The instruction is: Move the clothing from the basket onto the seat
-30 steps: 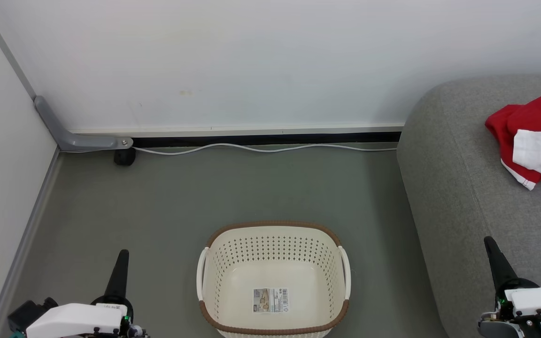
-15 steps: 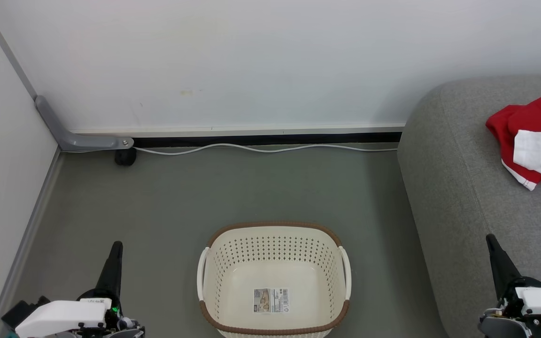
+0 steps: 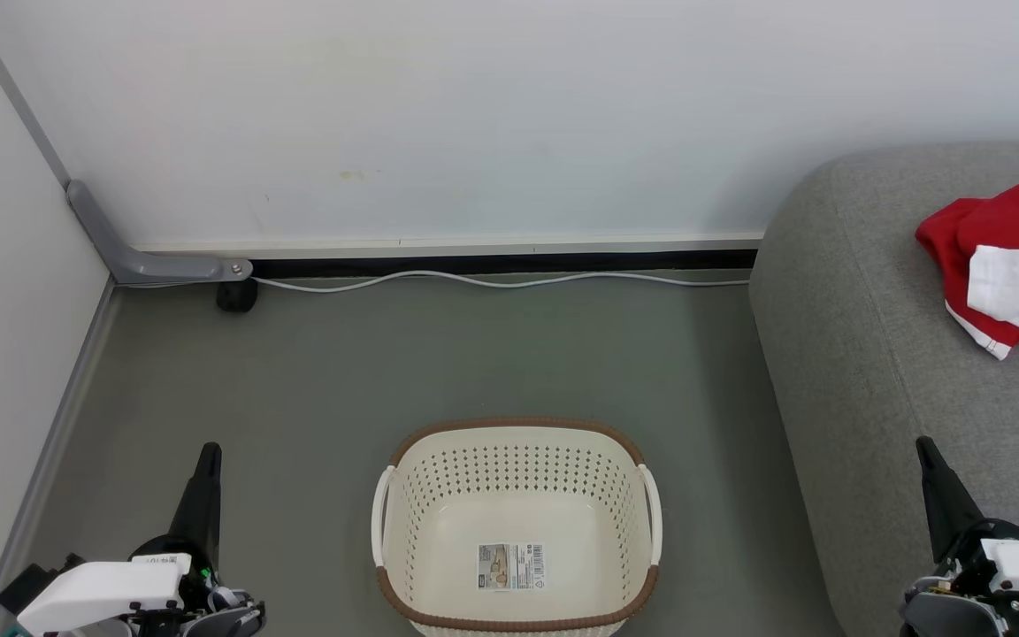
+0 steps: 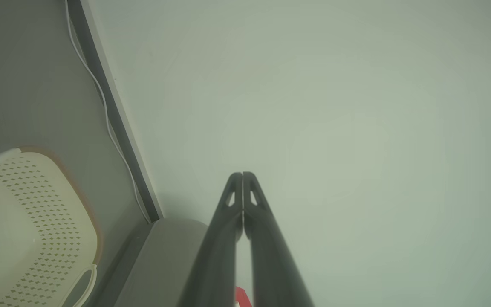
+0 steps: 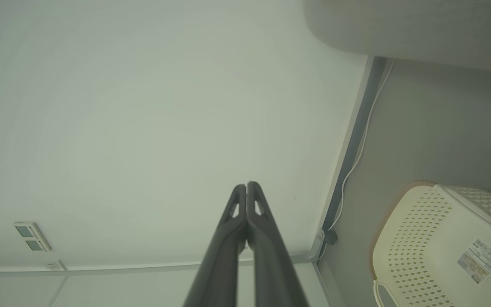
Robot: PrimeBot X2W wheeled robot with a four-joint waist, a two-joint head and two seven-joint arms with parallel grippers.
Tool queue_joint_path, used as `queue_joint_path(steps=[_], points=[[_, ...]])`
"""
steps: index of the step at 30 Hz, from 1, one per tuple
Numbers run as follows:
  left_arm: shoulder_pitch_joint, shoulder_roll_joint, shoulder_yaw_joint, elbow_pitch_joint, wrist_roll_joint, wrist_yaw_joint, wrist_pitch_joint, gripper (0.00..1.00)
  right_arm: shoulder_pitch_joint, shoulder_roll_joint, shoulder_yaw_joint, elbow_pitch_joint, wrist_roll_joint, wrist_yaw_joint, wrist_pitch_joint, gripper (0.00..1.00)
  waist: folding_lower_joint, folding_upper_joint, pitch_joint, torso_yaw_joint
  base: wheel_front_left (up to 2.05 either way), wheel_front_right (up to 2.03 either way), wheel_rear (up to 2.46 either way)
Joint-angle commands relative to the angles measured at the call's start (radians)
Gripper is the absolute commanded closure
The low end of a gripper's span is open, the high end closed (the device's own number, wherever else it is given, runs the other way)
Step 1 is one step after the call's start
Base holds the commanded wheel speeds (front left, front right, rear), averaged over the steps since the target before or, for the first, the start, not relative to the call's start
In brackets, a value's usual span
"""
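The left pincer (image 3: 208, 453) has drifted toward 9 o'clock; it and the right pincer (image 3: 923, 447) are closed, empty. The laundry basket (image 3: 514, 425) is bare; red clothing (image 3: 996, 234) lies on the grey sofa (image 3: 872, 372), 2 o'clock: seemingly done.

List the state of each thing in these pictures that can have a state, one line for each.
cream-white perforated plastic basket: upright, empty but for a sticker.
red and white fabric clothing: crumpled, lying on the light-grey fabric sofa.
left gripper: shut, holding nothing.
right gripper: shut, holding nothing.
thin white cable: lying slack along the wall.
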Motion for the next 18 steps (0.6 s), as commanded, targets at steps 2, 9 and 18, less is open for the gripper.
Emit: queue_joint_path(steps=[2,9,18], points=[[-0.055,0.015,0.034,-0.023,-0.006,-0.007,0.006,1.00,-0.036,-0.010,0.016,-0.032,0.011,0.004,0.008,1.00,0.0000,0.0000,0.000,0.000,0.00,0.00,0.00],[-0.055,0.013,0.037,-0.023,-0.004,-0.007,0.008,1.00,-0.036,-0.010,0.016,-0.032,0.011,0.004,0.008,1.00,0.0000,0.0000,0.000,0.000,0.00,0.00,0.00],[-0.055,0.011,0.041,-0.023,-0.001,-0.007,0.011,1.00,-0.036,-0.010,0.016,-0.032,0.011,0.004,0.008,1.00,0.0000,0.0000,0.000,0.000,0.00,0.00,0.00]])
